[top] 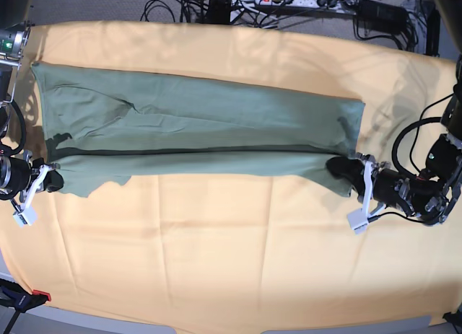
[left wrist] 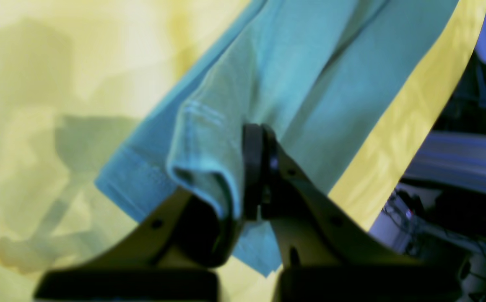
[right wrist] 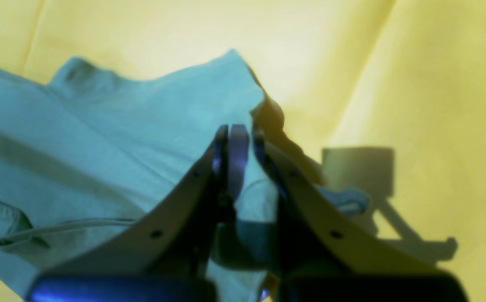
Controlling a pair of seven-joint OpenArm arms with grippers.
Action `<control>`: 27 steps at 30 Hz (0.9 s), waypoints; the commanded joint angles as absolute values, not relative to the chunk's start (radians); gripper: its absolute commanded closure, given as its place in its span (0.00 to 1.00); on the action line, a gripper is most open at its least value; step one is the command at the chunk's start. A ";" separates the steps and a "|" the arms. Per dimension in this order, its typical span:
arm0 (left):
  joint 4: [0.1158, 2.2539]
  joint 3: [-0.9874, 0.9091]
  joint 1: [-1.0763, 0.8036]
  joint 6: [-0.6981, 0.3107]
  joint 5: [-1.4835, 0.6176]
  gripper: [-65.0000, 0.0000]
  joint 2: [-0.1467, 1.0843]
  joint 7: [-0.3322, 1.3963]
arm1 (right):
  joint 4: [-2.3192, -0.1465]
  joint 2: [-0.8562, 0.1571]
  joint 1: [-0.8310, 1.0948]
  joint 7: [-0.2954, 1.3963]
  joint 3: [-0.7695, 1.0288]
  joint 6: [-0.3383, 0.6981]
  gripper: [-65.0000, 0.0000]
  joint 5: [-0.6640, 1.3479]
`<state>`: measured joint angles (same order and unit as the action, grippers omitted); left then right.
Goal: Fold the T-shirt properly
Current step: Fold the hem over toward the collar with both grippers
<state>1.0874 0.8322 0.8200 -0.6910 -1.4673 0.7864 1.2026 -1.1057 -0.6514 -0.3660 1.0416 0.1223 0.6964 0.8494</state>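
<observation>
1. Nearest the lens in the left wrist view, the left claw (left wrist: 253,176) is pinched tight on a bunched hem corner of the T-shirt (left wrist: 293,84), the fabric draping up and away toward the upper right of the frame.
2. Close up in the right wrist view, the right claw (right wrist: 236,147) is likewise clamped on a fold of the shirt's edge, with the cloth spreading off to the left of the frame and bare yellow cloth (right wrist: 414,84) to the right.
3. From the base view, the T-shirt (top: 195,132) lies as a long band across the upper half of the desk (top: 216,276), its long axis running left to right. It already looks folded lengthwise (a dark crease line runs along it).
4. Each claw grips one end of the near long edge: the right claw (top: 43,181) at the frame's left end, the left claw (top: 357,177) at the frame's right end. The shirt sits above both in the picture, so the body lies away from them toward the far side.
5. My guess is that the next move releases this near edge, both claws opening together.
6. Room is generous below the shirt; at the top of the frame, cables (top: 310,6) lie just past the cloth, so the far side is tighter.
</observation>
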 commanded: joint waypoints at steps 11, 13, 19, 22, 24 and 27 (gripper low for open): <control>1.184 0.821 0.854 -0.698 -1.484 1.00 0.801 1.352 | -1.122 -0.679 -0.379 1.046 0.131 0.698 1.00 0.860; 1.221 0.821 0.854 -0.698 -1.484 1.00 0.801 1.383 | -1.122 -0.679 -0.373 1.058 0.131 0.698 1.00 0.860; 1.242 0.821 0.844 -0.687 -1.484 0.85 0.801 1.386 | -1.122 -0.681 -0.366 1.083 0.131 0.698 0.61 0.857; 1.242 0.821 0.822 -0.687 -1.484 0.50 0.801 1.388 | -1.122 -0.690 -0.371 1.078 0.131 0.698 0.36 0.865; 1.242 0.821 0.803 -0.687 -1.484 0.45 0.801 1.385 | -1.122 -0.697 -0.385 1.061 0.131 0.698 0.36 0.875; 1.242 0.821 0.775 -0.687 -1.484 0.45 0.802 1.377 | -1.122 -0.696 -0.404 1.054 0.131 0.698 0.36 0.932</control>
